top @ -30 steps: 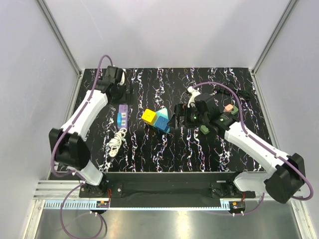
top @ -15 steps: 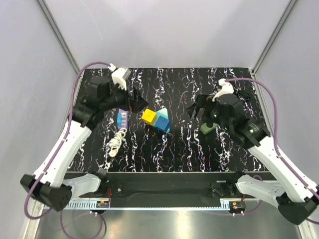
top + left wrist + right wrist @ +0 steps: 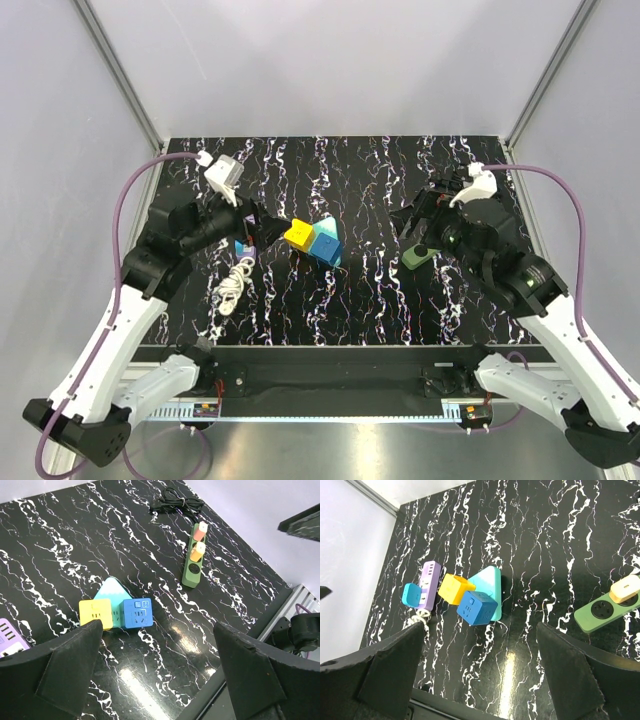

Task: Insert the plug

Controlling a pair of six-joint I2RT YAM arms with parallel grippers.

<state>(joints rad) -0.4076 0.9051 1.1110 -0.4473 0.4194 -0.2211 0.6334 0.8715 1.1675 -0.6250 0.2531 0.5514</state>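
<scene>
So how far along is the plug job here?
Done, apparently: a cyan plug appears seated in the purple strip. In hand: nothing, both arms' jaws are open and empty, held high. Left: nothing obvious, though full seating can't be confirmed from these views.

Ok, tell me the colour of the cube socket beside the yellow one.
Blue; the cube socket shows best in the left wrist view.

The right end effector (image 3: 480, 635) holds its fingers wide apart over the marbled counter (image 3: 535, 540). A yellow cube (image 3: 454, 588), blue cube (image 3: 479, 608) and teal wedge (image 3: 490, 581) touch together, a purple power strip (image 3: 428, 581) just beside them, a green power strip (image 3: 600, 612) well apart.
</scene>
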